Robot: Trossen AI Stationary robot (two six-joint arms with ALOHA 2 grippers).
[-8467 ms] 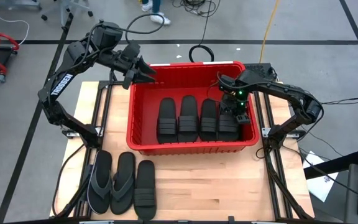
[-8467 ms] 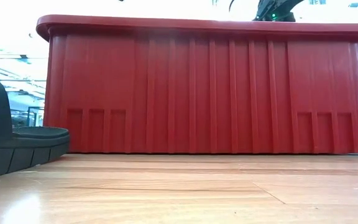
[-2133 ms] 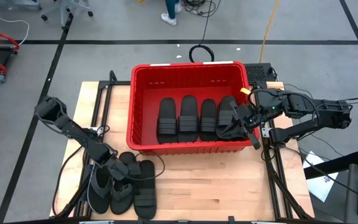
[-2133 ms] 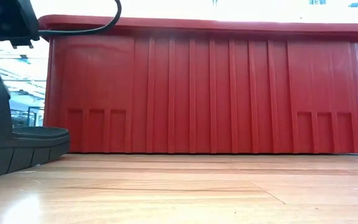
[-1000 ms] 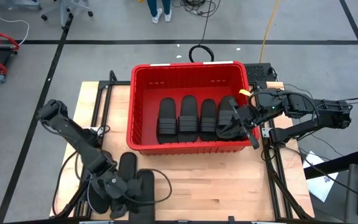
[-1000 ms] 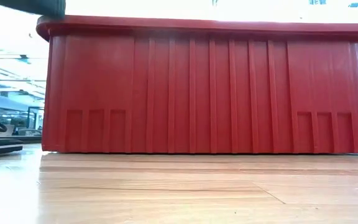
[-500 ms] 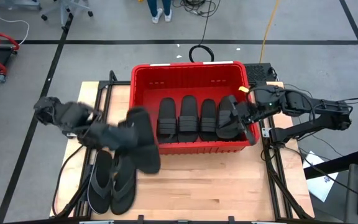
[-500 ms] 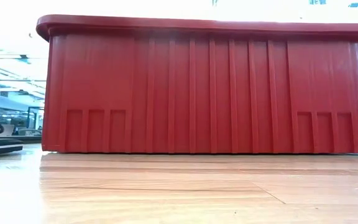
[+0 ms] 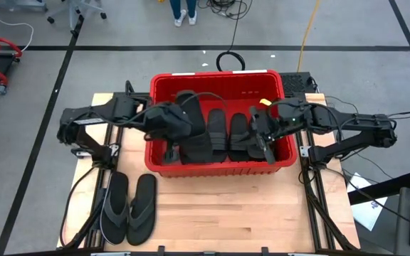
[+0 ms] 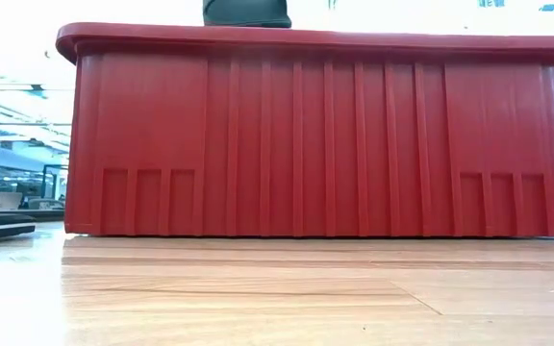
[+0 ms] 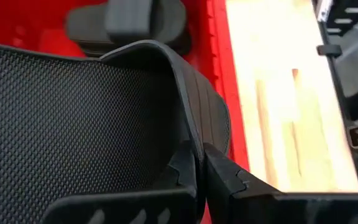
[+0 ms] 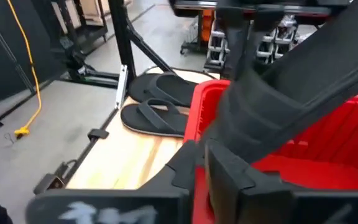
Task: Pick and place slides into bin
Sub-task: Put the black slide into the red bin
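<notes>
The red bin (image 9: 155, 107) holds several black slides (image 9: 217, 135) lying flat in a row. My left gripper (image 9: 179, 126) reaches in from the table's left and is shut on another ribbed-strap slide (image 9: 193, 139) over the bin's left part. That slide's dark edge shows above the rim (image 10: 246, 12) in the low view. My right gripper (image 9: 263, 139) is over the bin's right part, shut on a slide (image 12: 272, 106). Two thong flip-flops (image 9: 129, 208) lie flat on the table near its front left. My left gripper pinches the slide's ribbed strap (image 11: 194, 134) between its two fingers, close to where the strap meets the sole's side. The fingers slant down from the table's left. The slide hangs tilted, lifted clear of the table, above the bin. My right gripper pinches its slide near the ribbed strap (image 12: 244, 134); the fingers (image 12: 185, 163) hide the exact spot. They come nearly level from the table's right. The slide slants up past the fingers. Whether its low end rests on the slides in the bin, I cannot tell.
Bare wood (image 9: 226, 213) lies in front of the bin and right of the flip-flops. The bin's near wall (image 10: 325, 144) fills the low view. Metal frame rails (image 9: 312, 206) run along both table sides. A person's feet (image 9: 184, 11) show on the floor beyond.
My left gripper has lifted the ribbed-strap slide off the table's near left, then carried it up and toward the far edge and right, to above the bin's left part, turning as it went. My right gripper has shifted a little toward the table's left with its slide.
</notes>
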